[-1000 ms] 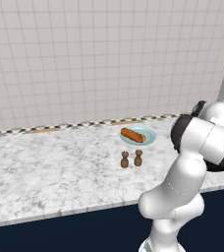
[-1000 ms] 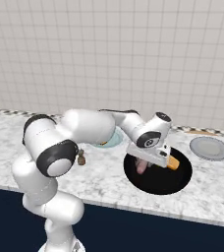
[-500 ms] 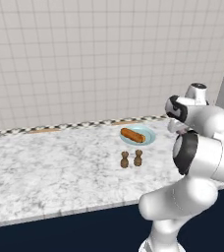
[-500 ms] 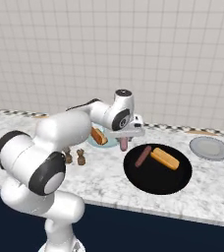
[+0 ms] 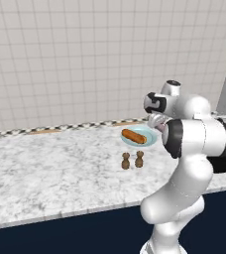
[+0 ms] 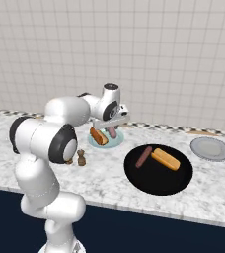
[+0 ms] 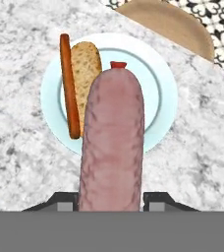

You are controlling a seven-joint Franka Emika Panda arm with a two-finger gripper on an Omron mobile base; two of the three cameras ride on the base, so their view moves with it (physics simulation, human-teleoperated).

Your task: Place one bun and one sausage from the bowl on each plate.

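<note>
The gripper (image 6: pixel 112 128) is hanging right over the light blue plate (image 6: pixel 117 142) with its fingers pinching 1 pinkish-brown sausage (image 7: pixel 112 142), closed in just to the sausage's width, and the arm is reaching forward from the base with the hand pointing down at the counter (image 6: pixel 208 192). That plate is already carrying 1 bun (image 7: pixel 84 69). Further out, the black bowl (image 6: pixel 181 184) is holding 1 more sausage and 1 bun, with the grey plate (image 6: pixel 210 148) sitting beyond it and 2 brown shakers (image 5: pixel 133 159) standing near the blue plate.

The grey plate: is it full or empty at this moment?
Empty. The grey plate shows a bare surface; one bun and one sausage remain in the bowl.
</note>
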